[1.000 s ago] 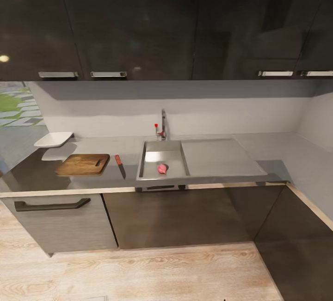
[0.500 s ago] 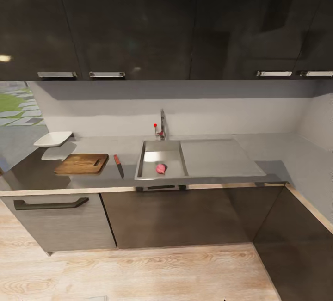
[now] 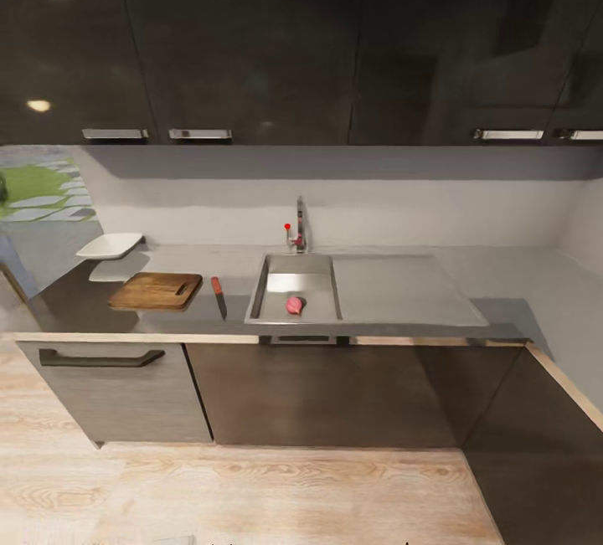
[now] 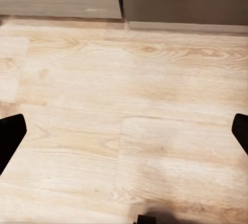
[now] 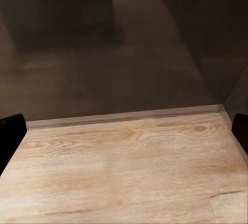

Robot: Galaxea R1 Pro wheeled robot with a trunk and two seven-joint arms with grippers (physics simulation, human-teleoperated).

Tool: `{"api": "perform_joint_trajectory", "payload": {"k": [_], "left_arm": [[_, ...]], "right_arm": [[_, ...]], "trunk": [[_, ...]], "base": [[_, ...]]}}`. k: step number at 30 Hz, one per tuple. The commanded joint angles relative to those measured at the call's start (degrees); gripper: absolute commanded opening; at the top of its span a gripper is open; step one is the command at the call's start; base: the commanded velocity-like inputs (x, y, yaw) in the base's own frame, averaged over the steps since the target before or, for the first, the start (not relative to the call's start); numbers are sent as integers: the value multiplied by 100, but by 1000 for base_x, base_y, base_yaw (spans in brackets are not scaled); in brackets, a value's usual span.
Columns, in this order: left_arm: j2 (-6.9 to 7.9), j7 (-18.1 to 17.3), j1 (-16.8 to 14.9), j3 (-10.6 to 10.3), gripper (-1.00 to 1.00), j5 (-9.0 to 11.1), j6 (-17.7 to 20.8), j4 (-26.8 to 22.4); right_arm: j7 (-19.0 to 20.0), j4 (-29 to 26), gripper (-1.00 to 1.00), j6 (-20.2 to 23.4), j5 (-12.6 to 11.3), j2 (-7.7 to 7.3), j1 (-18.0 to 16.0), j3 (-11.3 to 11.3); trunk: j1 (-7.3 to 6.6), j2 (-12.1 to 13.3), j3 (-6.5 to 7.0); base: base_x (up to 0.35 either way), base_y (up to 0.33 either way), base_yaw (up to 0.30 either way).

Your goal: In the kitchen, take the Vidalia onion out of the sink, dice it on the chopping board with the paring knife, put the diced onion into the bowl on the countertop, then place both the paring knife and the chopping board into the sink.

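Note:
In the head view the pinkish Vidalia onion (image 3: 294, 305) lies in the grey sink (image 3: 276, 311), below the chrome tap (image 3: 298, 232) with its red knob. Left of the basin, the red-handled paring knife (image 3: 219, 295) lies on the grey countertop (image 3: 394, 294). Further left is the brown chopping board (image 3: 156, 290), and beyond it the white bowl (image 3: 110, 245). My left gripper (image 4: 124, 131) hangs open over the wood floor, black fingertips (image 4: 10, 136) far apart. My right gripper (image 5: 124, 131) is open too, facing a dark cabinet front, nothing between its fingertips (image 5: 11, 133).
Dark cabinets (image 3: 318, 394) run under the counter, with a handled drawer (image 3: 100, 358) at the left. The counter turns a corner at the right (image 3: 569, 377). Dark wall cupboards (image 3: 251, 43) hang above. Pale wood floor (image 3: 251, 495) lies between me and the cabinets.
The whole head view has shifted a little, the counter sliding rightward in frame: the camera moved. The onion, knife, board and bowl keep their places on the counter.

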Motion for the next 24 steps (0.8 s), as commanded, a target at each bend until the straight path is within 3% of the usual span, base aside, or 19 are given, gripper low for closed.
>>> {"api": "perform_joint_trajectory", "payload": {"k": [1, 18, 22, 24], "left_arm": [[3, 45, -13, 29, 100, -62, -36, 29], [-15, 47, -13, 29, 100, -63, -28, 23], [-258, 59, -11, 45, 100, -98, 218, -6], [-431, 70, -7, 31, 100, -119, 758, -131]], "right_arm": [[-17, 1, 100, -13, -33, -2, -4, 51], [-21, 0, 100, -13, -32, -29, -4, 45], [-24, 0, 100, 16, -33, -60, -4, 42], [-27, 0, 100, 20, -30, -73, -4, 42]], "trunk": [[4, -12, -12], [4, -12, -12], [4, -12, -12], [4, -12, -12]], "base": [[0, -11, 79], [0, -2, 12], [0, 0, 0], [0, 0, 0]]}}
